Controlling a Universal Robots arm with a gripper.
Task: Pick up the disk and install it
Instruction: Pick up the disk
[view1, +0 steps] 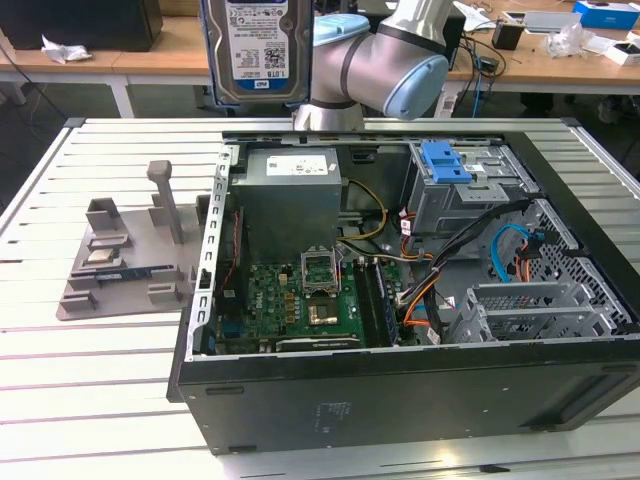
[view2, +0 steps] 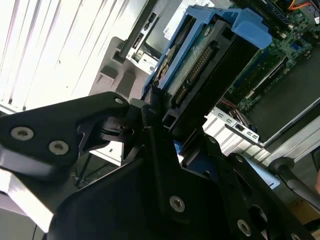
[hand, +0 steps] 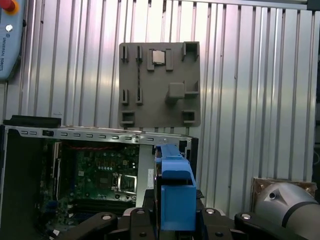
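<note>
My tool (view2: 167, 120) is clamped on the disk (view1: 255, 50), holding it upright in the air above the open computer case (view1: 400, 405) on the slatted tabletop (view1: 100, 385).

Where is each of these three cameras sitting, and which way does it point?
Exterior view: off the arm, raised, looking down into the open computer case; the arm holds the disk above it.
First wrist view: on the arm, looking down past the gripper at the case and the grey fixture plate; an arm joint shows.
Second wrist view: close behind the gripper, looking along its black fingers clamped on the disk.
Shared: both wrist views show the disk's blue rails in the gripper.
</note>
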